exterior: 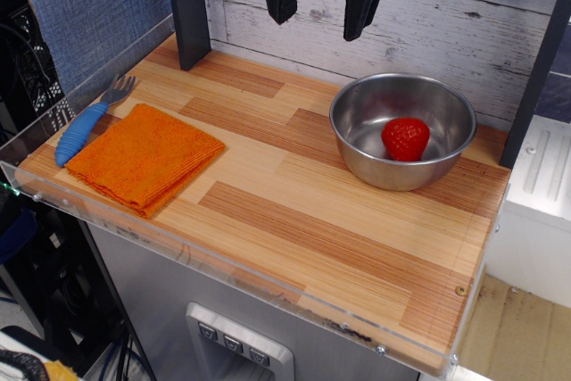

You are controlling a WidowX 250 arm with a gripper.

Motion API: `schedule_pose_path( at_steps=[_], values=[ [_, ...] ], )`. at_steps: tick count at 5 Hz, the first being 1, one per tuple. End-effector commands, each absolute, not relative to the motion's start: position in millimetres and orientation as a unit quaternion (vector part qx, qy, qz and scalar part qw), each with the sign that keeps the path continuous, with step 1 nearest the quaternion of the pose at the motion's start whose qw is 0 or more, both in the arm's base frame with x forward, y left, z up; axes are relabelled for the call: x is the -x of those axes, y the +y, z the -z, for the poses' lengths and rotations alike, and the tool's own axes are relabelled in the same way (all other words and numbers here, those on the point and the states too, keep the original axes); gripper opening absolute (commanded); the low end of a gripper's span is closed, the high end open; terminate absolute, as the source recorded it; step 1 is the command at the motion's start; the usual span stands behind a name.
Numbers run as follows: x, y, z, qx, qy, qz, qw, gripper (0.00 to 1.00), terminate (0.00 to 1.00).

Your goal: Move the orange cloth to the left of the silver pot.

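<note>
The orange cloth (pixel 144 156) lies folded flat on the wooden table at the front left. The silver pot (pixel 402 130) stands at the right, well apart from the cloth, with a red strawberry (pixel 406 138) inside it. My gripper (pixel 321 20) hangs high at the back, above the table's far edge between cloth and pot. Its two black fingers are spread apart and hold nothing.
A blue-handled fork (pixel 89 120) lies just left of the cloth, near the table's left edge. A dark post (pixel 187 11) stands at the back left and another at the right edge (pixel 535 78). A clear plastic lip runs along the front edge (pixel 250 278).
</note>
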State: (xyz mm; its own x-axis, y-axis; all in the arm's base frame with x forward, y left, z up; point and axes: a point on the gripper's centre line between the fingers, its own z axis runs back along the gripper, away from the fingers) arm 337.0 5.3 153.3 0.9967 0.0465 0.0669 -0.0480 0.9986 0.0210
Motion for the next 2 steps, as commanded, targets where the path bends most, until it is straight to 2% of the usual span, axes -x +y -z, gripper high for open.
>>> schedule_pose_path(
  at_steps=[1,2],
  values=[
    [-337,5,-153,-0.011,-0.033,-0.024,0.999,1.00,0.00],
    [-327,23,-146,-0.021,-0.016,-0.051,0.998,1.00,0.00]
  ],
)
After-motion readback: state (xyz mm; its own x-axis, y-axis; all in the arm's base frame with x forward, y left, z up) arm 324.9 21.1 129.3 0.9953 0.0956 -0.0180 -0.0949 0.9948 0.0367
